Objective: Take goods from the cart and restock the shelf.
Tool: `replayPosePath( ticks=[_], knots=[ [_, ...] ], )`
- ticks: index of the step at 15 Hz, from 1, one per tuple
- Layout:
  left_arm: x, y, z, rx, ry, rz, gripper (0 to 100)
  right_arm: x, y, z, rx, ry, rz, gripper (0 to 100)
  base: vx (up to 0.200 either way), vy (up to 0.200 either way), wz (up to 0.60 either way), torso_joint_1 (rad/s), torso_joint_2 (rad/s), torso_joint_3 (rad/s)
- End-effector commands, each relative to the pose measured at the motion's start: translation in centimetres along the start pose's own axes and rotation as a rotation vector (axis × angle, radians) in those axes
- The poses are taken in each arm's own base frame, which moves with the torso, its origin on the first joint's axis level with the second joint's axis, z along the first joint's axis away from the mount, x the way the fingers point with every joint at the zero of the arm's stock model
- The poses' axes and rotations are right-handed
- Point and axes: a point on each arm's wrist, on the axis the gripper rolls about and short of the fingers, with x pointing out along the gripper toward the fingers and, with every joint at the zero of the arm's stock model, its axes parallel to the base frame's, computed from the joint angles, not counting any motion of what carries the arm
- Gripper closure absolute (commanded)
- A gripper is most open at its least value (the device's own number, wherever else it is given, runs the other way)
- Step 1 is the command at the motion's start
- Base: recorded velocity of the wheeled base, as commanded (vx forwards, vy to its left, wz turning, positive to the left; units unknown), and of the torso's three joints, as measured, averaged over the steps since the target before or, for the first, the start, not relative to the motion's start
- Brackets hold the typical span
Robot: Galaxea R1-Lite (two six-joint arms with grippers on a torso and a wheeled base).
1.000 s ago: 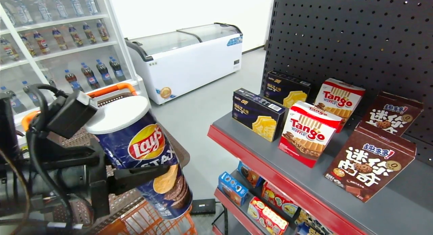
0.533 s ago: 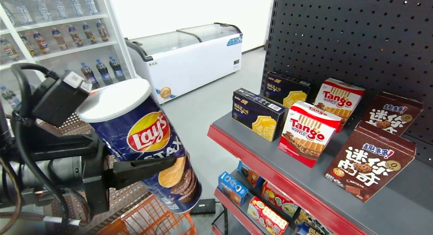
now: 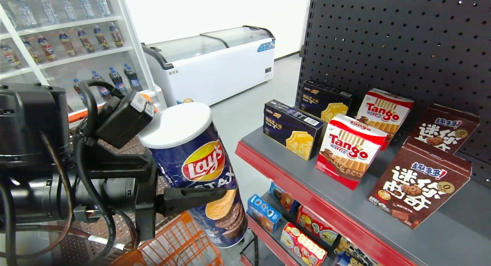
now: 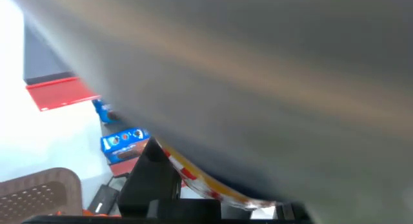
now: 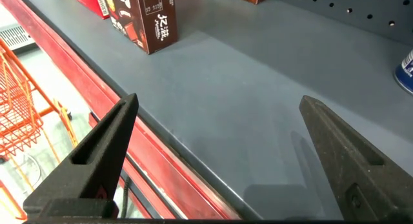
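Observation:
My left gripper (image 3: 207, 183) is shut on a tall blue chip can (image 3: 195, 158) with a white lid, held tilted in the air above the orange cart (image 3: 174, 245), left of the shelf. One black finger (image 3: 191, 199) crosses the can's front; the other is hidden behind it. In the left wrist view the can (image 4: 258, 75) is a close blur. The grey shelf (image 3: 268, 147) with a red front edge carries dark blue boxes (image 3: 293, 128), red-and-white wafer boxes (image 3: 351, 151) and brown cookie boxes (image 3: 420, 183). My right gripper (image 5: 222, 159) hangs open over bare shelf top (image 5: 258, 88).
A black pegboard (image 3: 383, 40) backs the shelf. Lower shelves hold small snack boxes (image 3: 264, 212). A white chest freezer (image 3: 215, 63) and a drinks cooler (image 3: 57, 40) stand behind. A brown box (image 5: 139, 17) stands near the right gripper; grey shelf top beside it is bare.
The left arm carried the chip can to the right, closer to the shelf's left end. The goods on the shelf have not moved.

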Motion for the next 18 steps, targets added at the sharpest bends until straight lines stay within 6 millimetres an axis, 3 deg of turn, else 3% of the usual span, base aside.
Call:
replayPosePath(
  ticks=[1,4,11,18],
  knots=[
    [0.3,0.1,-0.2,-0.007,0.011,-0.008,100,0.0,0.0,0.0,0.000,0.001,0.000,0,0.000,0.000,0.00,0.000,0.00,0.000],
    [0.5,-0.2,-0.3,-0.006,0.014,-0.021,100,0.0,0.0,0.0,0.000,0.001,0.000,0,0.000,0.000,0.00,0.000,0.00,0.000],
    [0.6,-0.6,-0.1,0.003,0.009,-0.037,100,0.0,0.0,0.0,0.000,0.001,0.002,0,0.000,0.000,-0.60,0.004,0.00,0.002],
    [1.9,-2.9,0.9,0.047,-0.009,-0.146,100,0.0,0.0,0.0,0.000,0.000,0.000,0,0.000,0.000,-0.60,0.002,0.00,0.001]
  ],
)
